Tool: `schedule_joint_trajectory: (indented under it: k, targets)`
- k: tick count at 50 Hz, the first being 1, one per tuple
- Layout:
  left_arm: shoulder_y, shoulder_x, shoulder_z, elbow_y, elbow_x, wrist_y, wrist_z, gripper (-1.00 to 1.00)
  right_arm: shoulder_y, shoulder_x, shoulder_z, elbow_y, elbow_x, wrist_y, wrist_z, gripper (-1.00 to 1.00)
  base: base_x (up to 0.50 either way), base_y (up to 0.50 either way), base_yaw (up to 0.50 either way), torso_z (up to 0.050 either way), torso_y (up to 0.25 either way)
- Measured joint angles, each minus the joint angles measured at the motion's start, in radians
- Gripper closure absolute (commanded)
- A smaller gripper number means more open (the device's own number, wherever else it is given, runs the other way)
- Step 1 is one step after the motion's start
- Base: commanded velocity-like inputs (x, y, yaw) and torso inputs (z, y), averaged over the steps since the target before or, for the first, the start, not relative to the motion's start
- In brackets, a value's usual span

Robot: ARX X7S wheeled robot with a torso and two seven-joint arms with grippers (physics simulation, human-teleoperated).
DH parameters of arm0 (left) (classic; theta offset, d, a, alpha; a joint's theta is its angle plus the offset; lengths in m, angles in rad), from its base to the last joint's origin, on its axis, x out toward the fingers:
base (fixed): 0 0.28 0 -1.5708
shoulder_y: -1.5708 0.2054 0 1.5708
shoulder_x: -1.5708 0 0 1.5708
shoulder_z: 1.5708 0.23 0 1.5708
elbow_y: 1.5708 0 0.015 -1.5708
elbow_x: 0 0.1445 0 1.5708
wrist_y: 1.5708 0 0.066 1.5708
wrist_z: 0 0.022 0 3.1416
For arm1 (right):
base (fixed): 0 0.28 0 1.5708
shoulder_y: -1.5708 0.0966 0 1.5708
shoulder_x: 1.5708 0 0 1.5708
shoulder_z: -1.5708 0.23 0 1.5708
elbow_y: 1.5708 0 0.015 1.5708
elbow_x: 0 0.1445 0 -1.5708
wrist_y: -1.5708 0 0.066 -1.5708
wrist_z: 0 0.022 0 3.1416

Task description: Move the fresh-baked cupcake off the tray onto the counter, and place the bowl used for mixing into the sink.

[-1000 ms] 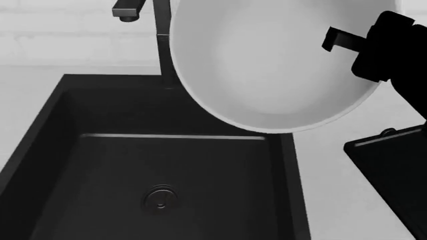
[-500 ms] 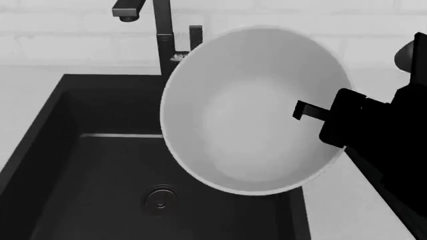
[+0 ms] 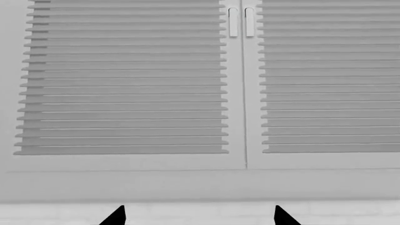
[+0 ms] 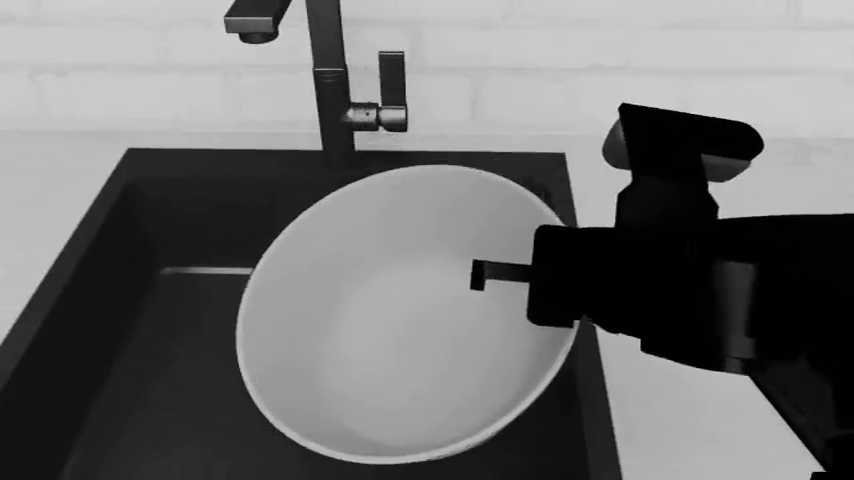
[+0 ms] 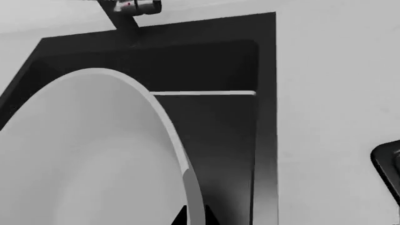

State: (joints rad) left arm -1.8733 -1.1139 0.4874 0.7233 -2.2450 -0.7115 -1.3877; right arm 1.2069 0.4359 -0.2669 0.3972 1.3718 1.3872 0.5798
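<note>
The bowl (image 4: 387, 350) has dropped from faucet (image 4: 320, 70) height to above the sink (image 4: 147, 200) — right claw (image 5: 194, 216) clamped on its rim; lowering it into the sink comes next. Left claw (image 3: 196, 216) spread, empty.

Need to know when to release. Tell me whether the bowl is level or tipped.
Tipped. In the head view the bowl is tilted, its opening facing the camera, over the sink, with the right tool clamped on its rim.

White counter (image 4: 54, 190), black sink (image 4: 120, 300) set in (tray (image 5: 388, 161) corner beside)
</note>
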Motion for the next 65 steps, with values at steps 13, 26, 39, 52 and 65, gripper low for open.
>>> schedule_joint_trajectory:
  k: [13, 26, 39, 52, 65]
  targets:
    - [0.0, -0.003, 0.003, -0.009, 0.006, -0.001, 0.014, -1.0, 0.115, -0.098, -0.192, 0.221, -0.118, 0.011, -0.226, 1.0, 0.0, 0.0, 0.0, 0.0, 0.0]
    - [-0.001, 0.004, 0.012, -0.042, 0.028, -0.019, 0.04, -1.0, 0.244, -0.241, -0.383, 0.511, -0.243, -0.042, -0.549, 1.0, 0.0, 0.0, 0.0, 0.0, 0.0]
    - [-0.011, 0.01, 0.02, -0.074, 0.041, -0.036, 0.058, -1.0, 0.309, -0.381, -0.558, 0.8, -0.329, -0.14, -0.815, 1.0, 0.0, 0.0, 0.0, 0.0, 0.0]
    - [-0.011, 0.005, 0.023, -0.098, 0.051, -0.049, 0.075, -1.0, 0.285, -0.421, -0.736, 0.883, -0.262, -0.176, -0.88, 1.0, 0.0, 0.0, 0.0, 0.0, 0.001]
    - [-0.002, -0.003, 0.021, -0.101, 0.055, -0.047, 0.085, -1.0, 0.267, -0.428, -0.819, 0.905, -0.227, -0.177, -0.873, 1.0, 0.0, 0.0, 0.0, 0.0, 0.0]
